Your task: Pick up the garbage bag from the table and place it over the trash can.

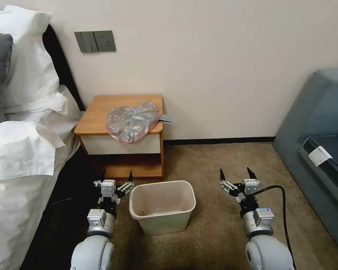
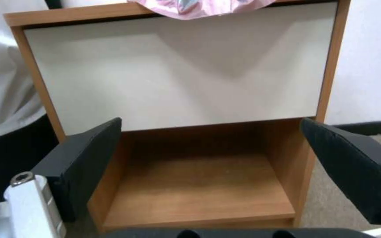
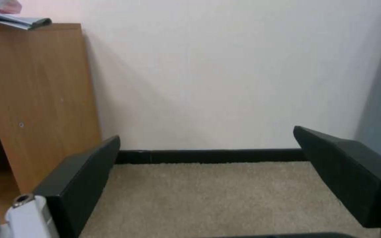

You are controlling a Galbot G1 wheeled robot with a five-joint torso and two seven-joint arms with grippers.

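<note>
Garbage bag: I see the garbage bag (image 1: 132, 121) lying crumpled and flattened on the table (image 1: 97, 116), thin translucent grey plastic with a pinkish-red edge. It sits toward the front right part of the wooden top, and its lower edge droops over the front lip onto the white drawer front (image 1: 101, 144). From my left wrist camera the pink edge of the bag (image 2: 199, 6) hangs just past the top board of the table (image 2: 71, 15).

Beside the bag: a flat grey folded item (image 1: 165, 119) sticks out from under the bag past the table's right edge.

Trash can: the cream-beige trash can (image 1: 162, 206) stands upright on the carpet (image 1: 214, 165) in front of the table, near its right front corner, and lower than the table top.

Left gripper: my left gripper (image 1: 115, 176) hovers low, just left of the trash can and in front of the table's lower shelf (image 2: 199, 185). Its jaws are spread wide apart and hold nothing.

Right gripper: my right gripper (image 1: 236, 174) hovers over bare carpet to the right of the trash can, well apart from it. Its jaws are also spread wide and hold nothing; a black cable (image 1: 283, 210) loops off its wrist.

Room to move: the bed (image 1: 18, 157) presses in close on the left of the table and my left arm. A grey-blue sofa (image 1: 319, 123) bounds the right side. The wall (image 1: 214, 67) runs right behind the table.
</note>
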